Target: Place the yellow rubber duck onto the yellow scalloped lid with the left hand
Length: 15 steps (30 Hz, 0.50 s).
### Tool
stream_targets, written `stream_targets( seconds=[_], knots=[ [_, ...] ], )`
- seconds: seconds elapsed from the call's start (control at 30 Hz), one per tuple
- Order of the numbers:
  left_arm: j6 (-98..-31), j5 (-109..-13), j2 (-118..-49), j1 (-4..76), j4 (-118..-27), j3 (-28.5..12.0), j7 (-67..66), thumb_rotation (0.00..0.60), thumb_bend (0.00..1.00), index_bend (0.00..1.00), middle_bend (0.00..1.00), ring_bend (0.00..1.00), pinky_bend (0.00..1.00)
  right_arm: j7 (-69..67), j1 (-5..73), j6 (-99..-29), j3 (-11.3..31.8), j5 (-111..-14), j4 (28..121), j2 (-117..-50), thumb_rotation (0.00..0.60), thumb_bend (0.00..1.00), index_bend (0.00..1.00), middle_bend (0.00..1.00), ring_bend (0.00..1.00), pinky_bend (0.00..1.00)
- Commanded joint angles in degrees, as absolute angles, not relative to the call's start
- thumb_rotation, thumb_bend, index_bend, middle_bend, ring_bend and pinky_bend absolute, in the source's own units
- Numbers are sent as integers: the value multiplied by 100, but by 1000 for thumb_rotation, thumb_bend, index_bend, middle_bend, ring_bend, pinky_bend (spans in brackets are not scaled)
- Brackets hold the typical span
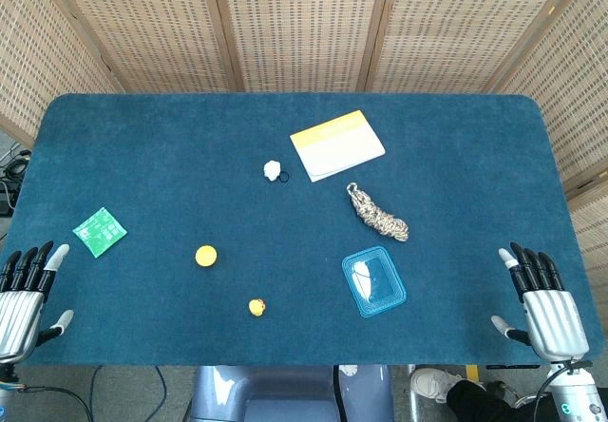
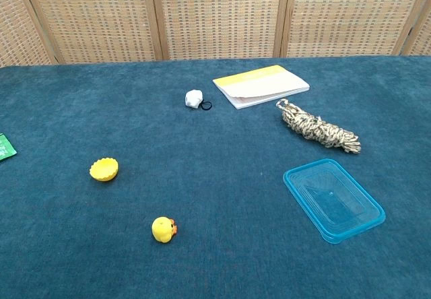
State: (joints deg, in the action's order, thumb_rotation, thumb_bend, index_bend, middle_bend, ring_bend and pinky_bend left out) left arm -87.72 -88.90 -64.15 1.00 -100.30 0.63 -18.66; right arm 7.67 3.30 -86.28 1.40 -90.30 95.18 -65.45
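Task status: not begun — one yellow rubber duck [image 2: 163,229] sits on the blue surface [image 1: 171,146] near the front edge, apart from one yellow scalloped lid [image 2: 104,170], which lies empty just behind and to the left of it. Left hand [image 1: 26,289]: fingers spread, holding nothing, at the front left corner, well apart from the duck. Right hand [image 1: 543,300]: likewise spread and empty, at the front right corner. Remaining: reach, grasp, carry, set down. Other items, one each — blue plastic container [image 2: 333,199], coiled rope [image 2: 316,128], yellow-and-white notebook [image 2: 260,85], green packet [image 1: 100,231], small white object [image 2: 194,98].
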Motion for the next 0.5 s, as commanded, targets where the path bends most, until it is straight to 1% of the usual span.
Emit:
stream_targets(
  seconds=[0.03,0.5],
  knots=[
    [-8774,-8893,-6412,100,-10035,64,-1864,600,248,0,0,0,0,757,328,-8628,143,-9024,9508,-6542,600,0,0,0,0,0],
    [-8883,-8964,-6366,62,-10041,58,-1749,600,247,0,0,0,0,767,317,-8639,109,-9084,9537,-6531,600,0,0,0,0,0]
  ],
)
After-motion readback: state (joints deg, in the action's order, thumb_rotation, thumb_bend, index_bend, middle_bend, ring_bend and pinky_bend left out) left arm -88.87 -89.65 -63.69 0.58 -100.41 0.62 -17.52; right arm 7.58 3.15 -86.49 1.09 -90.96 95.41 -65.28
